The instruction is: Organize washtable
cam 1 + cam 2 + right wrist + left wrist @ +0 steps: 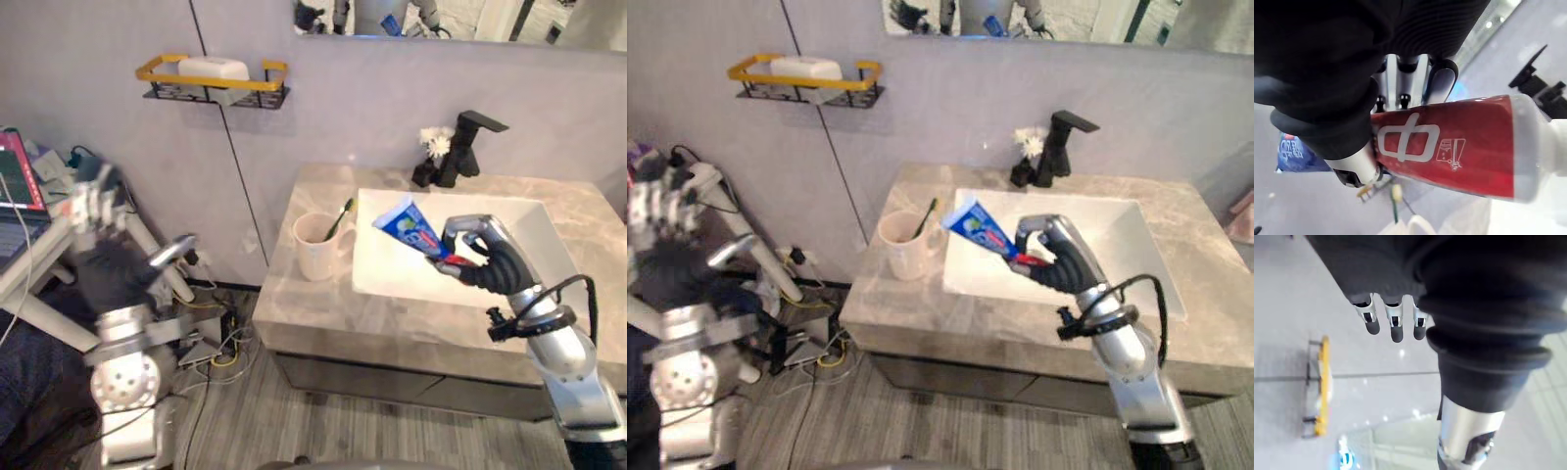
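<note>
1. Red-and-blue toothpaste tube [416, 230]: we see it held in the air over the front left part of the sink basin [524, 220]. Its flat blue end points toward the counter's left edge.
2. Right hand [488, 257]: fingers and thumb pinch the tube near its middle, where blue meets red, leaving the pale cap end free.
3. Left hand [661, 208]: raised well apart from the counter [313, 304], beyond its left edge, with fingers loosely extended and holding nothing.
4. Handling, as we judge it: the tube should be light, soft-walled and smooth, hence liable to slip or buckle. The stiff shoulder by the cap looks the firmest place to hold. Hard pressure on the middle could force paste toward the cap.
5. Markings: the right wrist view shows a large white character and a small pictogram on the red band. The blue portion carries white print too small for us to make out.
6. Likely destination, in our judgement: the cream mug [315, 250] near the counter's left edge, just beside the basin, with a green toothbrush [340, 217] standing in it.
7. Black faucet [465, 147]: at the counter's back edge.
</note>
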`<state>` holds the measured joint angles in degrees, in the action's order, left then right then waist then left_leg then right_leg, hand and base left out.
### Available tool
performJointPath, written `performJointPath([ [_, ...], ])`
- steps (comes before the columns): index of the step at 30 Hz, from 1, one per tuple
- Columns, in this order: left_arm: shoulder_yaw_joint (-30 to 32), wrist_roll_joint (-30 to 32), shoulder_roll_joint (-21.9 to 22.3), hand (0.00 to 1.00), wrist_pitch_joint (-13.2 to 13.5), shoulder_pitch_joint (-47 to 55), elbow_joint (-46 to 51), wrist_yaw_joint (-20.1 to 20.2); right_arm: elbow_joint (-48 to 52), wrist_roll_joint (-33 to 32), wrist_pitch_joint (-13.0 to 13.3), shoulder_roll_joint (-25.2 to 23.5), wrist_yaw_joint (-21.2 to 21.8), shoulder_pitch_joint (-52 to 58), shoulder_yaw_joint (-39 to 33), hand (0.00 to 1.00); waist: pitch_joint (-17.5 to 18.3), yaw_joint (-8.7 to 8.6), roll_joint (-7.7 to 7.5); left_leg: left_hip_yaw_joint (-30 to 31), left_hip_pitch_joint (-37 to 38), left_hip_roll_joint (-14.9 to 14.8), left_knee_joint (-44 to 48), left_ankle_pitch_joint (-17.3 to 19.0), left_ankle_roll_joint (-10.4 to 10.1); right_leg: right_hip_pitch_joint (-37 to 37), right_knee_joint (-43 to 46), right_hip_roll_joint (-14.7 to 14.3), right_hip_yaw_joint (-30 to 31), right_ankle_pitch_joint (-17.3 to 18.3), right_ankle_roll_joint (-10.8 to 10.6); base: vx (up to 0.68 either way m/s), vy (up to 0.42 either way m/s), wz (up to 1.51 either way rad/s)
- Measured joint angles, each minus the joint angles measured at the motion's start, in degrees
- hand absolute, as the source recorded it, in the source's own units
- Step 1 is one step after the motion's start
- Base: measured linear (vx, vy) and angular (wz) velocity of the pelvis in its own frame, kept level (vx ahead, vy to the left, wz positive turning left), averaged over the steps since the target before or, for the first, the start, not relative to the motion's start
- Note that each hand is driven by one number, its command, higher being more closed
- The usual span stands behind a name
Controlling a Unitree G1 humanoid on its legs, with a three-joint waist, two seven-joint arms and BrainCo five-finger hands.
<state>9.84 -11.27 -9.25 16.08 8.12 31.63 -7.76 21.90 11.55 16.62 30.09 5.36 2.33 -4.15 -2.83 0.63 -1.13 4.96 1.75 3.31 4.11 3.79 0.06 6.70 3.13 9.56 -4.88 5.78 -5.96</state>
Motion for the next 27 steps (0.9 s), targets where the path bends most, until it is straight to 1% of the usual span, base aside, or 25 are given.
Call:
performJointPath([
  [1,-3.0,-2.0,0.2,0.00,0.3,-0.6,0.5,0.9,0.3,0.0,-0.3,-0.7,-0.4,-0.9,1.1,1.00,0.1,0.05,0.12,0.0,0.0,0.0,0.1,0.0,0.0,0.0,0.1,0.0,0.0,0.2,0.1,-0.08,-0.012,0.00],
  [2,-4.4,-3.4,0.2,0.00,0.4,-0.8,0.5,1.5,0.5,0.0,-0.4,-1.0,-0.6,-1.2,1.7,1.00,0.1,0.08,0.16,0.0,0.1,0.0,0.1,-0.1,0.0,-0.1,0.2,0.0,0.0,0.3,0.1,-0.07,-0.015,0.00],
  [4,-11.4,-8.6,0.2,0.00,0.6,-0.8,0.5,3.0,1.1,0.0,-0.9,-2.7,-1.5,-2.9,4.5,1.00,0.2,0.15,0.32,0.0,0.1,0.0,-0.1,-0.4,-0.1,-0.6,1.2,0.0,0.0,1.2,-0.1,-0.07,-0.021,0.01],
  [5,-15.4,-10.9,0.2,0.00,0.4,-1.1,0.3,4.1,1.3,0.0,-1.0,-3.8,-1.9,-3.8,5.7,1.00,0.2,0.18,0.34,0.0,0.0,-0.1,-0.2,-0.6,-0.1,-1.0,1.8,0.0,0.1,1.4,-0.1,-0.06,-0.018,0.02],
  [7,-19.2,-13.1,0.2,0.00,0.3,-2.2,-0.3,5.0,1.3,0.0,-1.4,-4.6,-2.2,-5.0,7.1,1.00,0.3,0.19,0.35,0.0,0.1,-0.2,-0.3,-0.8,-0.2,-1.0,1.8,-0.2,0.1,1.4,-0.1,-0.05,-0.013,0.01],
  [8,-23.4,-15.9,0.2,0.00,-0.3,-4.8,-1.8,5.9,1.3,0.0,-1.7,-5.2,-3.3,-6.4,8.9,1.00,0.3,0.26,0.33,0.0,0.1,-0.3,-0.3,-0.9,-0.3,-1.0,1.8,-0.3,0.1,1.4,-0.1,-0.05,-0.015,0.00],
  [9,-25.2,-17.3,0.2,0.00,-0.7,-6.3,-2.8,6.4,1.3,0.1,-1.8,-5.3,-3.9,-7.4,10.1,1.00,0.3,0.26,0.33,0.0,0.1,-0.4,-0.4,-1.0,-0.3,-1.0,1.9,-0.4,0.1,1.4,-0.1,-0.05,-0.014,0.00],
  [12,-29.3,-20.9,0.4,0.00,-2.1,-9.1,-4.6,6.6,1.3,0.1,-1.9,-5.5,-4.6,-9.5,12.0,1.00,0.4,0.13,0.26,-0.1,0.3,-0.4,-1.0,-1.5,-0.3,-1.2,1.9,-0.4,0.3,1.3,-0.1,0.00,0.001,-0.01],
  [17,-33.8,-24.2,0.7,0.00,-2.5,-10.6,-4.7,6.6,0.4,0.1,-2.2,-6.3,-6.3,-11.1,15.1,1.00,0.7,0.17,-0.06,-0.4,1.0,-0.5,-2.1,-1.9,-0.4,-1.2,1.9,-0.4,0.7,1.3,-0.1,0.01,0.006,-0.03],
  [21,-37.7,-25.3,0.7,0.00,-2.9,-14.5,-4.8,6.5,-1.0,0.1,-3.1,-7.0,-6.4,-12.2,17.7,1.00,0.8,0.31,-0.18,-0.5,1.1,-0.5,-2.1,-1.9,-0.4,-1.1,1.9,-0.4,1.1,1.1,0.1,0.00,0.000,0.00],
  [22,-38.1,-25.6,0.7,1.00,-2.9,-14.7,-5.1,6.4,-1.1,0.1,-3.3,-7.4,-6.5,-12.2,18.0,1.00,0.8,0.28,-0.18,-0.7,1.2,-0.6,-2.1,-1.9,-0.4,-1.2,1.9,-0.5,1.3,1.0,0.1,-0.01,0.012,-0.04],
  [27,-39.0,-27.7,0.5,1.00,-2.9,-16.3,-7.2,4.8,-3.1,0.0,-3.5,-7.3,-6.7,-12.5,18.7,1.00,1.0,0.20,-0.22,-1.6,1.1,-0.7,-2.4,-2.1,-0.2,-1.8,1.9,-0.6,2.0,0.6,0.1,-0.03,0.009,-0.11],
])
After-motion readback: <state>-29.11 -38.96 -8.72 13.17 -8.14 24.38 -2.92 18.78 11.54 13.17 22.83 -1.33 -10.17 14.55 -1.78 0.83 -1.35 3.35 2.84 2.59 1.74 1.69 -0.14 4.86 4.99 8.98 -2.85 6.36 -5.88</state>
